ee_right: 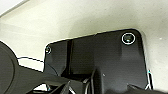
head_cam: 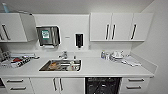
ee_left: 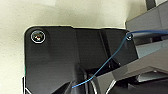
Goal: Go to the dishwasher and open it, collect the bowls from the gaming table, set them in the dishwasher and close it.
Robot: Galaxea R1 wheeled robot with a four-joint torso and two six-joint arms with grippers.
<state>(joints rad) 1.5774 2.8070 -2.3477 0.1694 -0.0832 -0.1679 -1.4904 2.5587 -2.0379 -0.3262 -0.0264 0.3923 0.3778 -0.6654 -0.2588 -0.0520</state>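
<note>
The dishwasher (head_cam: pixel 102 85) is under the white counter, right of the sink, straight ahead of me and low in the head view. Its dark racked interior faces me between white cabinet doors and drawers, so it stands open. The bowls and the gaming table are out of view. Both wrist views look over the robot's dark plate onto pale floor, and a thin blue cable crosses the left one.
A steel sink (head_cam: pixel 60 65) holding dishes is set in the counter (head_cam: pixel 100 68). White dishes (head_cam: pixel 116 55) are stacked at the back right, and clutter (head_cam: pixel 17 61) lies at the left. Upper cabinets (head_cam: pixel 120 26) hang above. A wall closes the right side.
</note>
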